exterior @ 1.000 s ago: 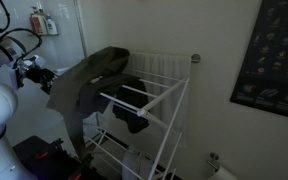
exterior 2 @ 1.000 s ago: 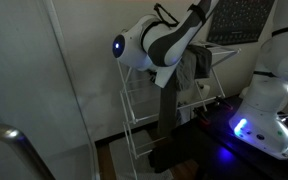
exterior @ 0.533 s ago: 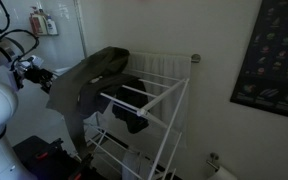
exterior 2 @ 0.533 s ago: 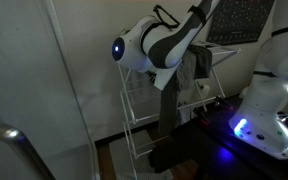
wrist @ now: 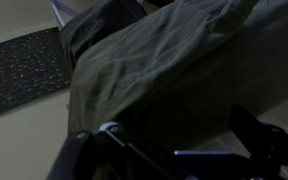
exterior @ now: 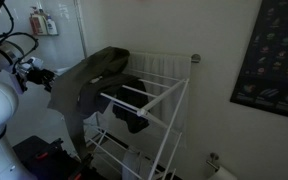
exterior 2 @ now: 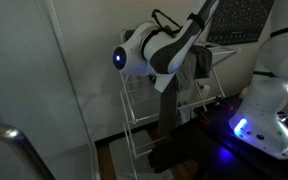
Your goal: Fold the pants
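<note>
The olive-grey pants (exterior: pixel 89 80) hang over the top corner of a white drying rack (exterior: pixel 169 95), with the legs hanging down towards the floor. They also show in an exterior view (exterior 2: pixel 170 100) behind my arm. In the wrist view the pants (wrist: pixel 174 60) fill most of the frame, close in front. My gripper (exterior: pixel 34 72) is beside the pants' hanging edge at rack-top height. In the wrist view its two dark fingers (wrist: pixel 169 150) stand wide apart, with dim cloth and shadow between them.
A smaller black garment (exterior: pixel 134 116) hangs on the rack's middle bars. A dark poster (exterior: pixel 281 55) is on the wall. The rack's thin bars (exterior 2: pixel 134 120) stand by a white wall. A white robot base (exterior 2: pixel 264 95) with blue lights stands on a dark surface.
My arm's elbow with the blue light has sunk slightly in an exterior view. The pants and rack have not visibly moved.
</note>
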Controlling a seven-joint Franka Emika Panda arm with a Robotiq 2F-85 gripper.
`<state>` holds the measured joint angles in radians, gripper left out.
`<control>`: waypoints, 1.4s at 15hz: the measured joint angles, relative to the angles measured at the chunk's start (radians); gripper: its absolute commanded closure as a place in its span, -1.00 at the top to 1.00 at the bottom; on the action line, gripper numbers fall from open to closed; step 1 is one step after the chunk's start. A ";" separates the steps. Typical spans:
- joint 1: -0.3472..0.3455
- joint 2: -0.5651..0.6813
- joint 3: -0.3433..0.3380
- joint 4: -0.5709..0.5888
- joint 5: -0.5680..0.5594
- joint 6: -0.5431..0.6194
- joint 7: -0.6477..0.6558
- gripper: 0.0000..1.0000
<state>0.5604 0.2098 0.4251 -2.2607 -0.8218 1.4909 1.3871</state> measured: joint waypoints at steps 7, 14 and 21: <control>0.033 0.042 0.000 0.001 -0.095 -0.081 0.054 0.45; 0.050 0.061 0.000 0.021 -0.094 -0.161 0.054 -0.52; 0.005 0.058 -0.010 0.122 0.078 -0.182 -0.050 -1.00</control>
<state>0.5655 0.2675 0.4147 -2.1383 -0.7440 1.3087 1.3375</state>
